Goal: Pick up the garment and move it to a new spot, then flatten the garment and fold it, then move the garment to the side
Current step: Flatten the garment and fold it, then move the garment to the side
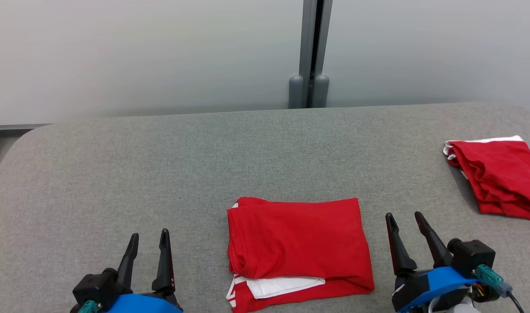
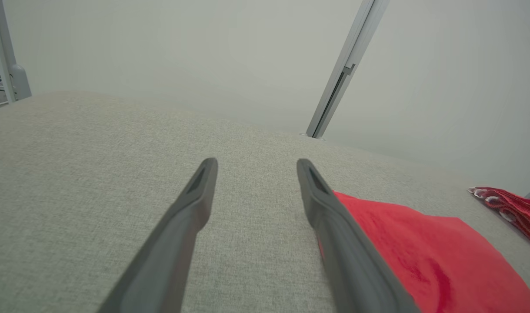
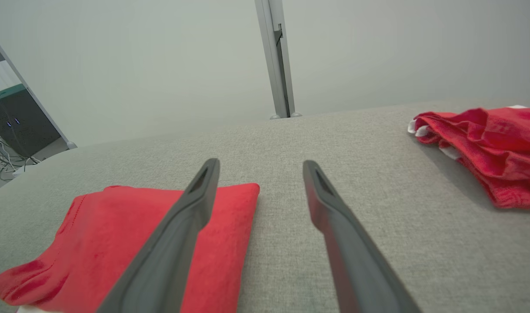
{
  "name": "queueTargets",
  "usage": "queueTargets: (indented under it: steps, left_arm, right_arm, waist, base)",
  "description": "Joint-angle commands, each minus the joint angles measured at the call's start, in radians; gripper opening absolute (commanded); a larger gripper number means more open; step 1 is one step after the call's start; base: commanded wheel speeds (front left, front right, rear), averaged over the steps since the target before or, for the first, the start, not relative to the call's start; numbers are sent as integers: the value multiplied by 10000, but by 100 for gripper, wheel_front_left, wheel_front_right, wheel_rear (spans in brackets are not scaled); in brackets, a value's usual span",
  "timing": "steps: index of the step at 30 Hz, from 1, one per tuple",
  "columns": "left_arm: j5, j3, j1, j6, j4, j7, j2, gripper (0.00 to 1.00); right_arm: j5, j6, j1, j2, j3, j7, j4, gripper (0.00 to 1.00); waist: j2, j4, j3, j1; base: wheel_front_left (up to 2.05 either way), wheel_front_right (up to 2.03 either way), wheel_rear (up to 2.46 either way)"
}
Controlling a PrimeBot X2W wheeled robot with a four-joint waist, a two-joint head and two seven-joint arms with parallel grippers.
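A red garment (image 1: pixel 297 248) with white trim lies folded into a rectangle on the grey table (image 1: pixel 160 174), near the front edge at the centre. My left gripper (image 1: pixel 149 238) stands open to its left, apart from it, nothing between its fingers. My right gripper (image 1: pixel 405 217) stands open just right of the garment, also empty. In the left wrist view the garment (image 2: pixel 430 252) lies right of the open gripper (image 2: pixel 256 164). In the right wrist view the garment (image 3: pixel 117 243) lies lower left, partly behind one finger of the open gripper (image 3: pixel 261 164).
A second red and white garment (image 1: pixel 499 176) lies loosely folded at the table's right edge, also seen as a garment (image 3: pixel 482 143) in the right wrist view. A grey post (image 1: pixel 310 52) stands against the pale wall behind the table.
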Motion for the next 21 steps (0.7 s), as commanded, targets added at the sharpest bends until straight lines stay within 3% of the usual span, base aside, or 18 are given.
queueTargets:
  steps: [1,21]
  left_arm:
    - [11,49,54,-12,-11,-24,-4,100]
    - [317,240,107,-156,17,-25,-113,100]
  right_arm:
    - [66,1,175,1,6,-30,22,100]
    - [-129,1,-59,4,170,155,169,100]
  waist:
    - [-1,2,-7,1]
    - [-1,126,75,1]
  base:
    - [0,0,0]
    - [0,0,0]
